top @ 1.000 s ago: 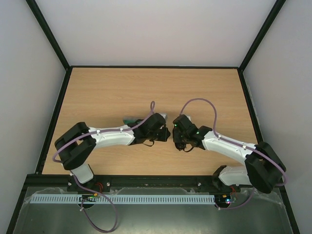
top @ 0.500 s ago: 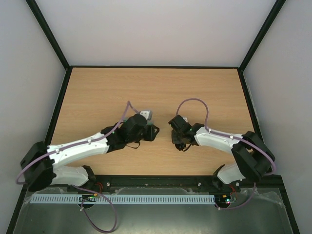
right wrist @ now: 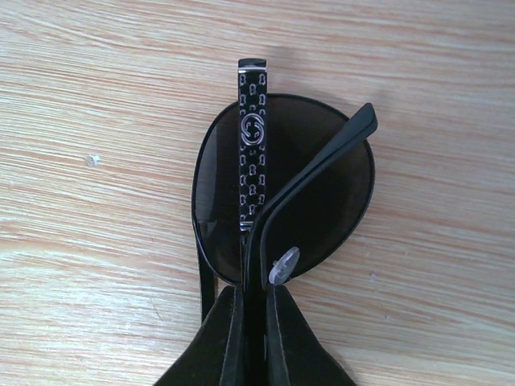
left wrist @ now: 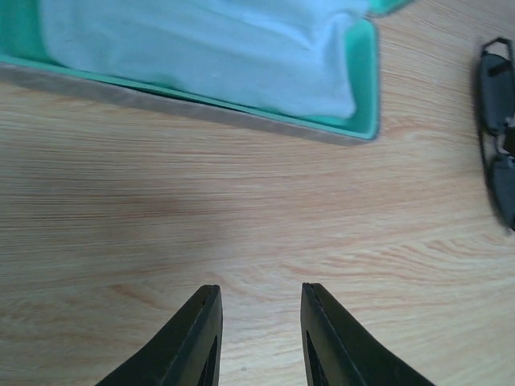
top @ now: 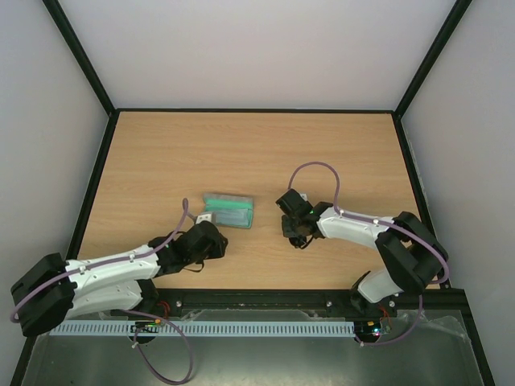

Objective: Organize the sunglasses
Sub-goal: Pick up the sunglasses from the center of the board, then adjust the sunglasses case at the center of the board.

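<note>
While I watched through the right wrist camera, the right gripper was pinched together on the sunglasses. Its two black fingers were closed on one slim black temple arm. The pair lay folded and flat on the pale wood-grain table, straight ahead of those fingertips. One rounded, glossy dark lens filled the middle of the view. Across it ran a straight temple arm, printed with small silvery marks and a round emblem. A plain, slim black arm slanted away to the right of it. A clear oval nose pad sat just ahead of the right finger.

On the left wrist camera, the left gripper stood with its tapered black fingers apart, nothing between them and bare wood beneath. Ahead of it lay the rectangular case, open, with a matte grey edge and bright green lining. A soft, creased light blue cloth was lying inside. Ahead and far to that gripper's right, apart from the case, I could see the sunglasses' dark lenses at the frame edge.
</note>
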### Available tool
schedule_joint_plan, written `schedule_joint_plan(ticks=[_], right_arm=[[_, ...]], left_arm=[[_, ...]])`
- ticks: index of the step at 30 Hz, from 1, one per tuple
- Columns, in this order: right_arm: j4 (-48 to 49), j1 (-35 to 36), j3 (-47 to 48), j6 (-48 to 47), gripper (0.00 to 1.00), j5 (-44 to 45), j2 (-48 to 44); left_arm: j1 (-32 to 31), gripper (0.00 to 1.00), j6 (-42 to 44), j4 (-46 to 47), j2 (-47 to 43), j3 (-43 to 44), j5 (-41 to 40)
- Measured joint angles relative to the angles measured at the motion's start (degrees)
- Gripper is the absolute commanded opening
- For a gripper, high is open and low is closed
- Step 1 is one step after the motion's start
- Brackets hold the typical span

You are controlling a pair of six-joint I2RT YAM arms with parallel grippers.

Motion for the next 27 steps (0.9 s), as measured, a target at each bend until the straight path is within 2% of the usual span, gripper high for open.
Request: schedule_joint_plan(ticks=[5, 9, 14, 20, 27], right_arm=[[-0.07, 0.00, 0.72, -0.42, 0.01, 0.11, 0.02], [-1.09, 0.00, 1.49, -0.74, 0.01, 0.07, -1.36], [-3.23, 0.07, 3.52, -1.95, 0.01, -1.81, -7.98], [-4.50, 1.51, 7.61, -3.91, 0.01, -8.28, -15.30], [-4.96, 3.72, 11.91, -6.45, 0.01, -14.03, -14.75]], left_arm=[[3.17, 0.31, -2.19, 1.97, -0.70, -2.62, -1.03], [8.33, 0.31, -2.75, 4.98, -0.52, -5.09, -0.83], [14.88, 0.31, -2.36, 8.41, 1.70, -5.62, -0.42], [20.59, 0.25, -0.46, 14.29, 9.20, -4.94, 1.44], [23.82, 0.21, 2.03, 21.09, 21.33, 1.70, 3.15]])
